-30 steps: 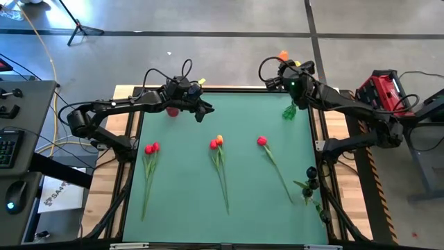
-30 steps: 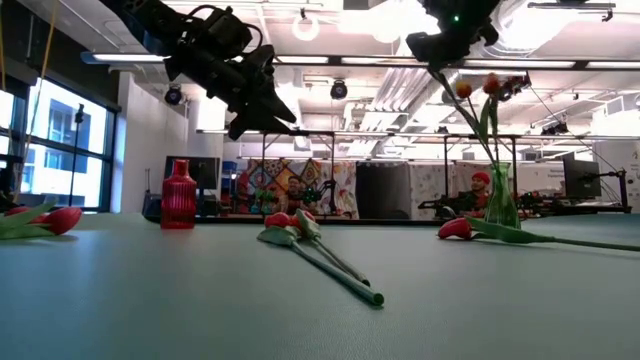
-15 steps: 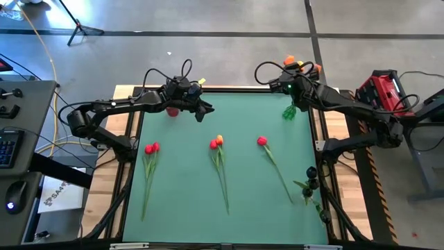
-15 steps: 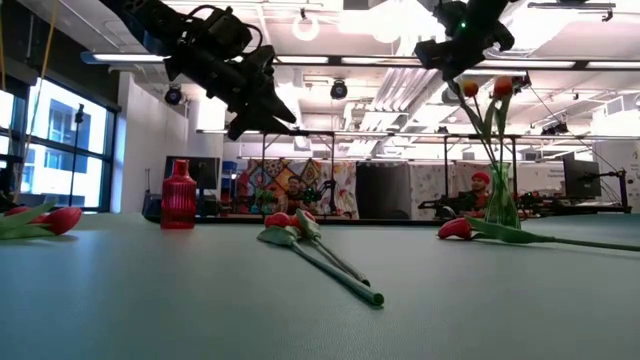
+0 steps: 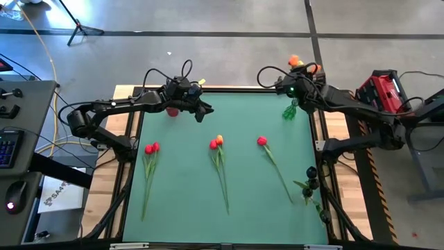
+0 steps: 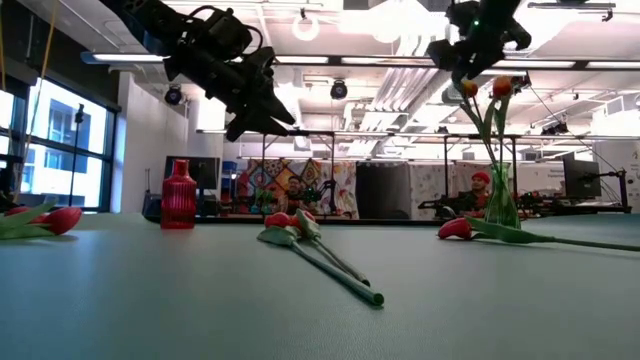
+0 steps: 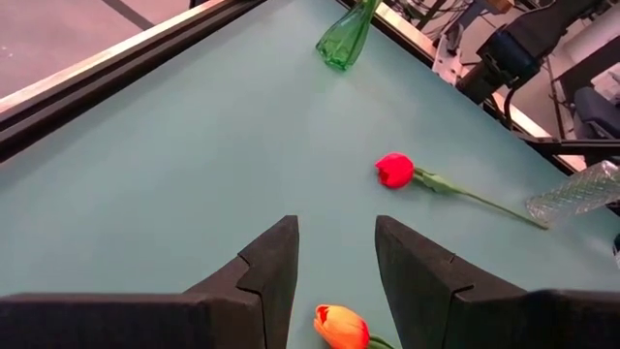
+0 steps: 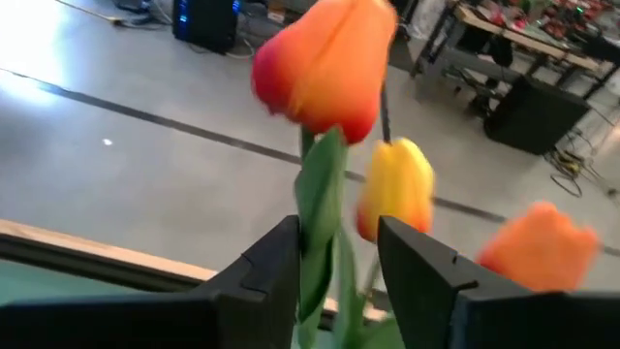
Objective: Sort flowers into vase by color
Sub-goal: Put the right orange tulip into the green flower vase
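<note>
Right gripper (image 5: 297,88) hovers just above the green vase (image 5: 289,111), fingers apart around a tulip stem; orange and yellow tulips (image 5: 300,64) stand in that vase. Left gripper (image 5: 202,109), fingers apart, hangs well left of it

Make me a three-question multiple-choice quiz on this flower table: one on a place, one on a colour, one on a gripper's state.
1. Where does the green vase stand?
A. middle of the mat
B. a mat corner on the right arm's side
C. a mat corner on the left arm's side

2. What colour is the lone tulip lying right of the middle pair?
A. yellow
B. white
C. red

3. How is the left gripper?
A. open and empty
B. shut on a tulip
C. shut on a vase

Answers: B, as the high view shows it at that corner; C, its head is plainly red; A, the left wrist view shows nothing held between the parted fingers.
</note>
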